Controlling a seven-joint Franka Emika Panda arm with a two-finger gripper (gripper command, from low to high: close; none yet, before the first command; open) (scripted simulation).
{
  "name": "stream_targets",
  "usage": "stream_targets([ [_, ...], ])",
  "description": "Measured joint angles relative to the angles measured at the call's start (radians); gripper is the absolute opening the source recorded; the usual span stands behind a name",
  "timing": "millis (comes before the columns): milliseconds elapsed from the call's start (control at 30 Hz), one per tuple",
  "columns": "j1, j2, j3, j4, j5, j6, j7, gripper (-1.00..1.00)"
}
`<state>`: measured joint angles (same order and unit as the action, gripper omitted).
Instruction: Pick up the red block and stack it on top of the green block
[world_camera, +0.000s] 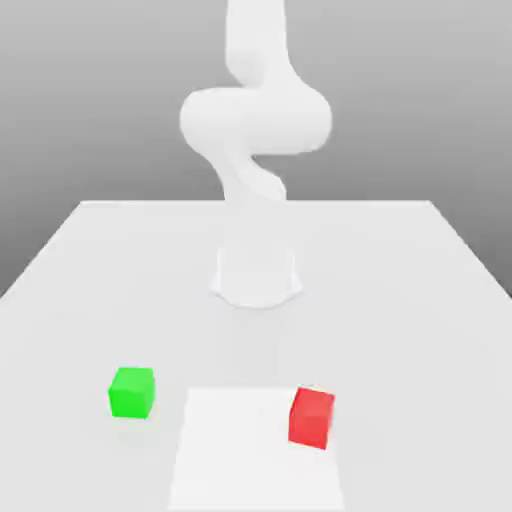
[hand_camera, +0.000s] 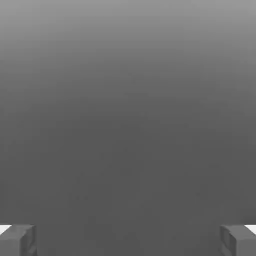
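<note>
Jaws (hand_camera: 128, 241) — wide apart, nothing between. Tabletop (world_camera: 400, 300) — red block (world_camera: 311, 418) at five o'clock, green block (world_camera: 132, 392) at seven o'clock.

Hand (hand_camera: 128, 241) open, fingertips (hand_camera: 27, 240) wide apart, dk grey bkgd

Bright, washed-out exterior view; dim grey hand view.
Glare nearly merges the smooth white robot arm (world_camera: 256, 120) with the pale white tabletop (world_camera: 400, 300) at its base; the matte red cube (world_camera: 312, 418) and matte green cube (world_camera: 132, 392) show slight face shading. The far grey backdrop (world_camera: 100, 100) darkens downward. The light's direction is unclear.
</note>
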<state>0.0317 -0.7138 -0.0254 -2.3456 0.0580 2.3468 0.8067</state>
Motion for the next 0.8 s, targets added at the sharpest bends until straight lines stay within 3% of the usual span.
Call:
stream_targets([
  [233,0.074,0.259,-0.016,-0.129,0.143,0.130,0.039,0.00],
  [433,0.106,0.470,0.029,-0.239,0.188,0.243,0.125,0.00],
  [567,0.106,0.598,0.069,-0.314,0.144,0.327,0.236,0.00],
  [700,0.108,0.713,0.078,-0.391,-0.011,0.413,0.425,0.00],
  [800,0.113,0.780,0.065,-0.397,-0.066,0.470,0.478,0.00],
])
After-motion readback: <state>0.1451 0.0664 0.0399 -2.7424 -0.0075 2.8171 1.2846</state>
